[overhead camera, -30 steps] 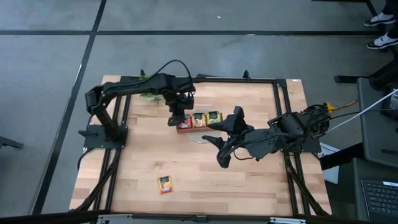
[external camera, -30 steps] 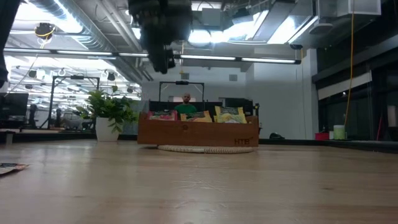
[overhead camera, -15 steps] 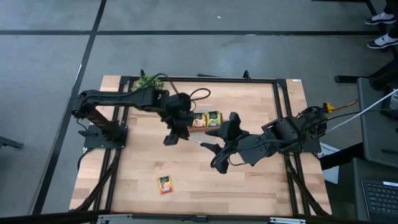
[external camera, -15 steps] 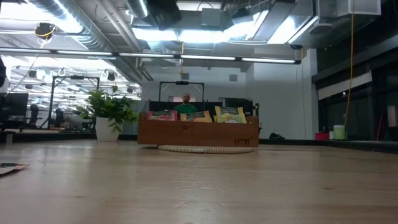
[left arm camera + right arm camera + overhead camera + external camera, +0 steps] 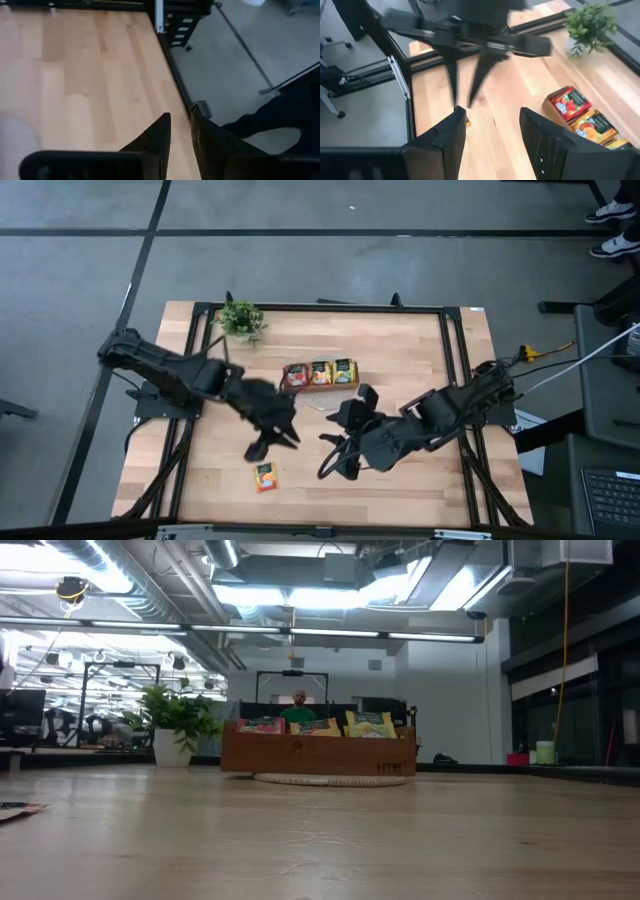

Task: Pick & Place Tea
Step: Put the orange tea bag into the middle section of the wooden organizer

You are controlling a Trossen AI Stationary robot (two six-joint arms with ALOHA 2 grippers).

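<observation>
The left pincer (image 5: 272,442) hung over the near-centre of the bench (image 5: 420,480), its fingers (image 5: 159,142) set narrow with a thin gap and nothing between them. One loose tea sachet (image 5: 265,476) lay flat on the bench just near of that pincer, not touched by it. The remaining tea (image 5: 320,373) stood upright in the tray (image 5: 318,753) at the far-centre of the bench: red at left, orange in the middle, yellow-green at right. The right pincer (image 5: 338,452) hung just right of the left one, near of the tray, its fingers (image 5: 451,142) spread wide and empty. A potted plant (image 5: 241,319) stood at the far-left edge, well apart from both pincers. A person (image 5: 300,708) showed in the room beyond the tray.
</observation>
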